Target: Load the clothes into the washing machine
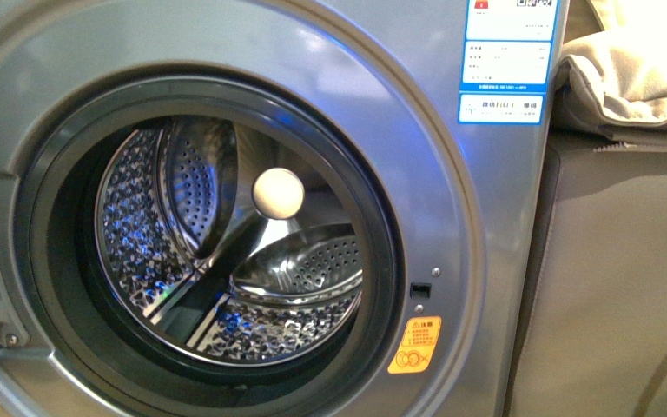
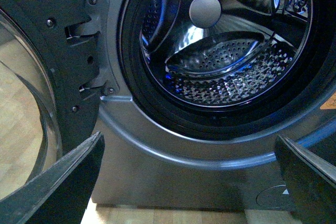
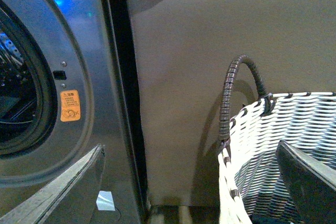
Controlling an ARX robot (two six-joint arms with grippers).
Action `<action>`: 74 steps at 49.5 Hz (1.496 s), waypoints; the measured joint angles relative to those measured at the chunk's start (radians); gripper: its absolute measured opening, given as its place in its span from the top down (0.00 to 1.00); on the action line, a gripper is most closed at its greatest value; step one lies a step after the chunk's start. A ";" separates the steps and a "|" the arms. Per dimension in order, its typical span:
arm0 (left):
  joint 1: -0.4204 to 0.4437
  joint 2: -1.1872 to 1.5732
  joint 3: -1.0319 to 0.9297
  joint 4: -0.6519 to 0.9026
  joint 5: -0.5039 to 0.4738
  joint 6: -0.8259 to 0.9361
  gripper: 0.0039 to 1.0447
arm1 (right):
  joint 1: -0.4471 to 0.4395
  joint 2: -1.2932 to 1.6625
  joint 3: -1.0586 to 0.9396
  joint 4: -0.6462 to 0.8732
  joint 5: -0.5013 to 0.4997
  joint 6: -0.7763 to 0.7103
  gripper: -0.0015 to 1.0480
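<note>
Two tools, both spread wide and holding nothing. The left tool (image 2: 188, 142) hangs low in front of the washing machine (image 1: 504, 217), its fingers parted on either side of the round mouth, as if lined up for a reach inside. The right tool (image 3: 190, 148) hovers at a white woven basket (image 3: 273, 124) with a dark hoop handle. The basket stands to the right of the machine, in front of a beige cabinet (image 3: 210, 77). One finger is over the basket's inside, so I'd guess it is open ready to go down for a grab. The door (image 2: 31, 103) is swung out to the left, clear of the opening. That leaves the way free into the shiny perforated drum (image 1: 226, 261), which has no fabric in it. The clothes I can't pick out for certain; a dark patch low inside the basket may be them, but too little shows. Folded cream fabric (image 1: 634, 78) lies on top of the cabinet, far right.
</note>
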 joint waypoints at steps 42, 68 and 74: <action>0.000 0.000 0.000 0.000 0.000 0.000 0.06 | 0.000 0.000 0.000 0.000 0.000 0.000 0.07; 0.000 0.000 0.000 0.000 0.000 0.000 0.06 | -0.309 0.129 -0.002 0.463 -0.495 0.315 0.07; 0.000 0.000 0.000 0.000 0.000 0.000 0.06 | -0.347 0.230 0.003 0.590 -0.539 0.327 0.07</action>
